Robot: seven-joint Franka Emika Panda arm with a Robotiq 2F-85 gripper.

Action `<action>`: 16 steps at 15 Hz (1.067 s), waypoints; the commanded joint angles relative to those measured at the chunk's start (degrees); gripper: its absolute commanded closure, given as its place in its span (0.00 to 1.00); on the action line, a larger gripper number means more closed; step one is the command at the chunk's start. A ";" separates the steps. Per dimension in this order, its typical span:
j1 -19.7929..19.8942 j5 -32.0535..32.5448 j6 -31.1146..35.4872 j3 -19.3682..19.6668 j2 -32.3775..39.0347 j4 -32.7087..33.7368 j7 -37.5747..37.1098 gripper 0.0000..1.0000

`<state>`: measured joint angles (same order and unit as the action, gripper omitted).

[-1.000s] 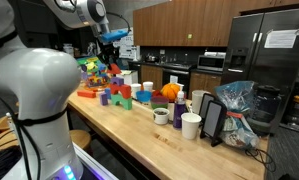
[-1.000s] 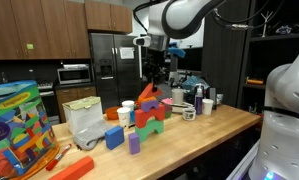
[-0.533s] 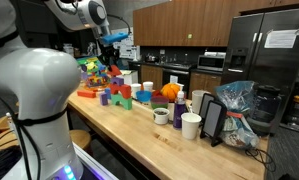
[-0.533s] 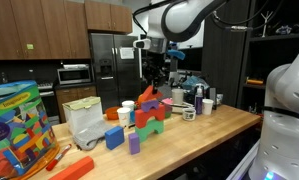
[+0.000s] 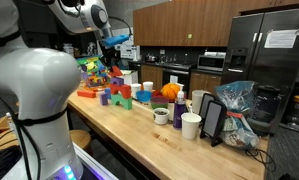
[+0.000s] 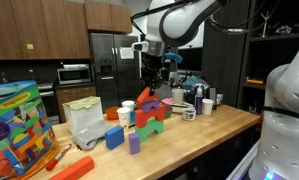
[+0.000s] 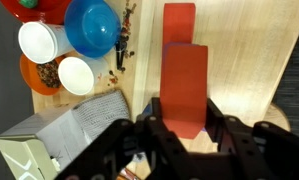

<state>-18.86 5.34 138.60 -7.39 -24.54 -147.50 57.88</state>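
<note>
Little has shifted over the last second — the gripper (image 7: 186,128), drifting only slightly, stays clamped on the red block (image 7: 186,85) between its fingers, above the toy-block building (image 6: 149,108) beneath it — so that block remains carried, not placed.

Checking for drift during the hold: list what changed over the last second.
The gripper seems to have edged slightly down in an exterior view; nothing let go or newly grasped. It stays shut on the red triangular block above the stack of coloured blocks; the white cups have not moved.
</note>
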 commanded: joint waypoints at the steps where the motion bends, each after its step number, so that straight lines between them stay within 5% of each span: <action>1: 0.02 0.34 2.18 0.70 0.78 0.10 -0.05 0.82; 16: -0.03 -0.86 4.03 3.29 0.61 -1.23 1.18 0.82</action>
<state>-18.86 5.26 141.35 -4.99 -23.59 -147.94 57.95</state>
